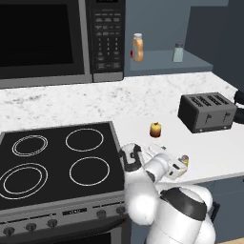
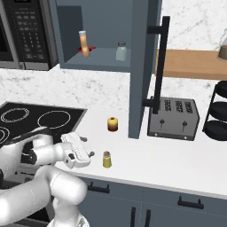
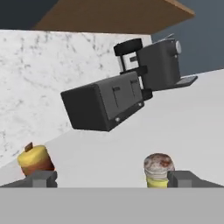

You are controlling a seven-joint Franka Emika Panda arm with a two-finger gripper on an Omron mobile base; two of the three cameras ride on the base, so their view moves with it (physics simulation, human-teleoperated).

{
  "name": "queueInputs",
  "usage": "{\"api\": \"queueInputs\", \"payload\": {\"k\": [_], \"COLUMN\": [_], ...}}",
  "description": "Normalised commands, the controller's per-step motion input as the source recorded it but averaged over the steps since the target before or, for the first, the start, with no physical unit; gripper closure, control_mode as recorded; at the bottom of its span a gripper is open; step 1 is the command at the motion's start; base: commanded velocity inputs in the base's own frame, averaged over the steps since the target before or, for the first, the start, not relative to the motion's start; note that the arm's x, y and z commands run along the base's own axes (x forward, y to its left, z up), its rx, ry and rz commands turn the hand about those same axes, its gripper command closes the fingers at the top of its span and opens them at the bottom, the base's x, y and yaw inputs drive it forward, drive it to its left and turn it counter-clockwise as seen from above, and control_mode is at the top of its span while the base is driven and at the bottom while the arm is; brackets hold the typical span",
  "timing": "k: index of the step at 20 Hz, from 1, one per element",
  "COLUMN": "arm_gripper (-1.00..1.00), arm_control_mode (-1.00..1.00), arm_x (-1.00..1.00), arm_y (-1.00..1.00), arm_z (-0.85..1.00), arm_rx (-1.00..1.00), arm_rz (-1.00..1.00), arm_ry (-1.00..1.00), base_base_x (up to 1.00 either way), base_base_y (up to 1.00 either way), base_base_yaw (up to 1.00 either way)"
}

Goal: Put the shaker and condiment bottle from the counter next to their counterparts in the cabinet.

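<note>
Two things sit on the white surface (image 2: 146,159): the shaker (image 2: 107,159) near its front edge and the condiment bottle (image 2: 112,124) further back, with a toaster (image 2: 173,118) off right. Fingers (image 3: 179,178) spread wide, low just beside the shaker, holding nothing. Orange bottle (image 2: 84,43) stands on the cabinet (image 2: 102,60) shelf by a pale shaker (image 2: 121,51).

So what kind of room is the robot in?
It looks like a kitchen, a computer-drawn one. There is a stove with four rings, a microwave above the counter, and a toaster.
</note>
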Motion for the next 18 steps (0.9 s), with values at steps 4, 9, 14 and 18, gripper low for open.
{"api": "queueInputs", "payload": {"k": [4, 9, 14, 18], "arm_gripper": [-1.00, -1.00, -1.00, -1.00], "arm_control_mode": [-1.00, -1.00, -1.00, -1.00], "arm_x": [0.06, 0.00, -0.02, -0.03], "arm_y": [-0.09, 0.01, 0.00, -0.01], "arm_z": [-0.49, -0.02, -0.05, -0.03], "arm_rx": [0.00, -0.04, -0.02, 0.00], "arm_rz": [-0.74, 0.00, 0.00, 0.00], "arm_ry": [0.18, 0.00, 0.00, 0.00], "base_base_x": [0.00, 0.00, 0.00, 0.00], "base_base_y": [0.00, 0.00, 0.00, 0.00], "base_base_yaw": [0.00, 0.00, 0.00, 0.00]}}
